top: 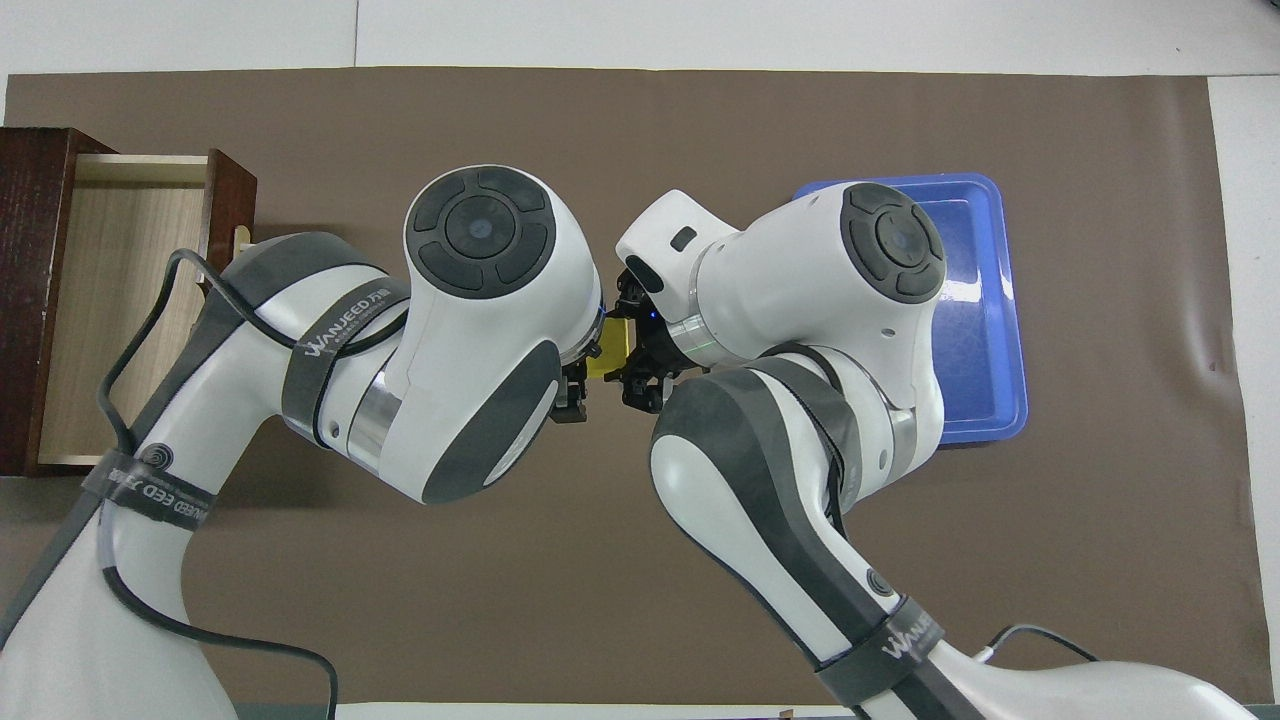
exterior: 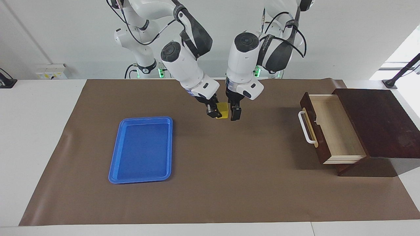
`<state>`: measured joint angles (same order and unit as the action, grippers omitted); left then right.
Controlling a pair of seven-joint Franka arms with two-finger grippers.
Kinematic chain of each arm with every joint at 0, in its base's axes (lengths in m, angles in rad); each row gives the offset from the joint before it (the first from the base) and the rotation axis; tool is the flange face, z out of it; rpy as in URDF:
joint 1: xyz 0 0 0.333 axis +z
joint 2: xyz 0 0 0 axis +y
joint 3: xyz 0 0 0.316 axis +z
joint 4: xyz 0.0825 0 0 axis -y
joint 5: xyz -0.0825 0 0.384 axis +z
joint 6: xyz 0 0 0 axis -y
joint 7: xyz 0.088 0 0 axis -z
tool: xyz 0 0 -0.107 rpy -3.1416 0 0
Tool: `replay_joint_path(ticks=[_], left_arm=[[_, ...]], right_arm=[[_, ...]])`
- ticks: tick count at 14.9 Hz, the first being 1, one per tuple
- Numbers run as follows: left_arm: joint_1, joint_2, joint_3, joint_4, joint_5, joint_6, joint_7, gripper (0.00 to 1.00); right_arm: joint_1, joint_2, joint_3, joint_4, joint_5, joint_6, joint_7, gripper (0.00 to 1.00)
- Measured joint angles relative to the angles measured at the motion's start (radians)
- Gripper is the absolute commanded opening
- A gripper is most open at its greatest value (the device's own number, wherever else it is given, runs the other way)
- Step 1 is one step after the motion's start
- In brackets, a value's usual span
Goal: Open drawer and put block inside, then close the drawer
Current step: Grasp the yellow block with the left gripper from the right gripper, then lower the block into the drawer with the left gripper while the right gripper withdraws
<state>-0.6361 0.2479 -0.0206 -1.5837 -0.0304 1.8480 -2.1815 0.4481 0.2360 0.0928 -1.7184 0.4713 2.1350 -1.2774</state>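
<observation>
The small yellow block (exterior: 224, 109) is held by my right gripper (exterior: 217, 113), which is shut on it well above the brown mat, over the middle of the table. In the overhead view only a sliver of the block (top: 612, 350) shows between the two wrists. My left gripper (exterior: 235, 114) hangs right beside the block, on its drawer side; I cannot tell if it touches it. The drawer (exterior: 334, 127) stands pulled open at the left arm's end, its white handle (exterior: 305, 128) facing the table's middle. Its pale wood interior is empty.
A blue tray (exterior: 141, 149) lies empty on the mat toward the right arm's end; it also shows in the overhead view (top: 985, 300). The dark wooden box (exterior: 380, 121) holds the drawer. The brown mat (exterior: 229, 183) covers most of the table.
</observation>
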Motion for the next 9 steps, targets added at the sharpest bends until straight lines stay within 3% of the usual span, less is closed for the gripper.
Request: replay_joint_path(ticks=[1, 2, 3, 6, 9], left_arm=[[-0.006, 0.000, 0.000, -0.001, 0.000, 0.001, -0.002, 0.88], [-0.010, -0.001, 0.000, -0.001, 0.000, 0.001, -0.005, 0.63], [-0.013, -0.002, 0.000, -0.004, 0.000, 0.001, -0.011, 0.45], [-0.014, -0.004, 0.003, -0.013, 0.000, 0.008, -0.013, 0.00], [-0.014, -0.006, 0.003, -0.018, 0.000, 0.011, -0.013, 0.00]], right_arm=[[0.002, 0.000, 0.000, 0.000, 0.000, 0.001, 0.000, 0.00], [0.004, 0.000, 0.000, 0.000, 0.000, 0.001, 0.000, 0.00], [0.004, 0.000, 0.000, 0.000, 0.000, 0.001, 0.000, 0.00], [0.004, 0.000, 0.001, -0.001, 0.000, -0.002, 0.000, 0.00], [0.004, 0.000, 0.001, -0.002, 0.000, -0.001, -0.001, 0.00]])
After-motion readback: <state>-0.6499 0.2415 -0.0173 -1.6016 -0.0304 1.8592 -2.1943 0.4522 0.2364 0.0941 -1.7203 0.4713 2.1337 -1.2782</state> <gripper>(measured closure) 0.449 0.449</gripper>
